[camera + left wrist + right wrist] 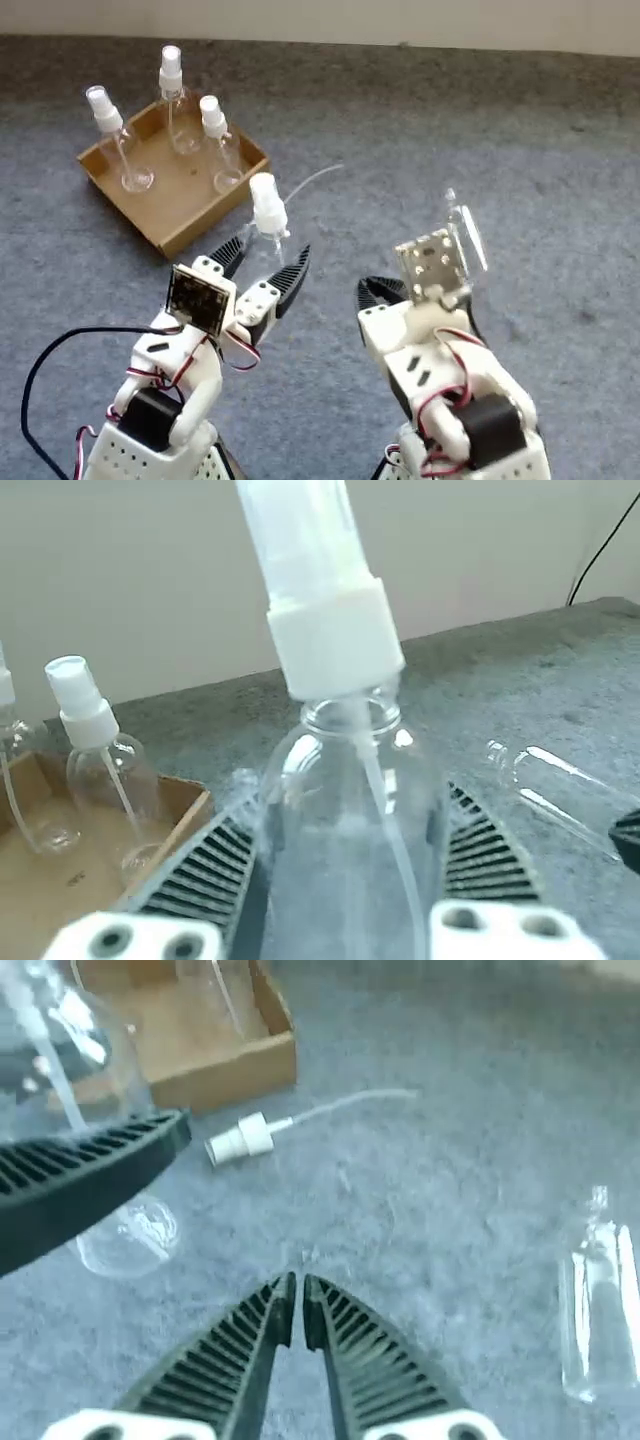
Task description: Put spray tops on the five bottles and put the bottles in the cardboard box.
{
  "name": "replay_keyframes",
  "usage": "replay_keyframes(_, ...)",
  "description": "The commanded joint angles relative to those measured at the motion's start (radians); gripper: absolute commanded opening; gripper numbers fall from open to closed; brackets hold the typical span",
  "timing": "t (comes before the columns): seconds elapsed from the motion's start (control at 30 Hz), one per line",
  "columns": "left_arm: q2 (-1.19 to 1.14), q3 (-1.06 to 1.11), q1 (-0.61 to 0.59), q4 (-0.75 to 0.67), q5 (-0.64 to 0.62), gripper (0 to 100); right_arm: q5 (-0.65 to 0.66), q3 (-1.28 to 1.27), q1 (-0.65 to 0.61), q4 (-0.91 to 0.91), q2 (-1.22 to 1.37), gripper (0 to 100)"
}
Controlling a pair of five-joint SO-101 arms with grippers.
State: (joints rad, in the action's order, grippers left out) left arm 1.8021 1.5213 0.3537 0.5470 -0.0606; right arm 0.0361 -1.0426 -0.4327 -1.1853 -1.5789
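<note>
A clear bottle (345,860) is held upright in the air near the cardboard box (205,228), and my left gripper (265,262) is shut on its sides. A white spray top (320,610) sits on its neck, with the neck's rim still showing below the collar. In the box stand three capped bottles (180,118). My right gripper (300,1305) hangs low over the carpet, shut on nothing. Ahead of it lies a loose spray top (240,1140) with its long tube. An uncapped bottle (598,1305) lies on its side beside the right arm (440,330).
Grey carpet (520,130) covers the table. The box (60,900) is open-topped with low walls, and one of its capped bottles (100,770) stands near the held bottle. The left gripper's black finger (90,1175) crosses close in front of the right gripper.
</note>
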Motion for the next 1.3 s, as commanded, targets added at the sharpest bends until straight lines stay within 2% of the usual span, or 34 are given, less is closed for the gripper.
replay_keyframes(0.0,-0.007,-0.102,-0.013,0.009,0.075,6,0.014,-0.002,0.01,0.038,-0.165,0.5)
replay_keyframes(0.13,-0.008,-0.105,-0.013,0.009,0.08,6,0.014,-0.088,0.008,0.085,-0.266,0.5)
replay_keyframes(0.53,-0.056,-0.165,0.019,-0.003,0.078,6,0.006,-0.366,0.005,0.375,-0.254,0.5)
replay_keyframes(0.8,-0.412,-0.326,0.019,-0.124,0.075,6,0.012,-0.515,-0.15,0.515,-0.254,0.5)
replay_keyframes(1.0,-0.61,-0.4,0.019,-0.278,0.069,6,0.014,-0.573,-0.168,0.558,-0.254,0.5)
replay_keyframes(1.13,-0.696,-0.394,0.016,-0.414,-0.046,6,0.006,-0.573,-0.171,0.558,-0.254,0.5)
replay_keyframes(1.27,-0.754,-0.394,0.019,-0.476,-0.141,6,-0.026,-0.573,-0.171,0.559,-0.254,0.5)
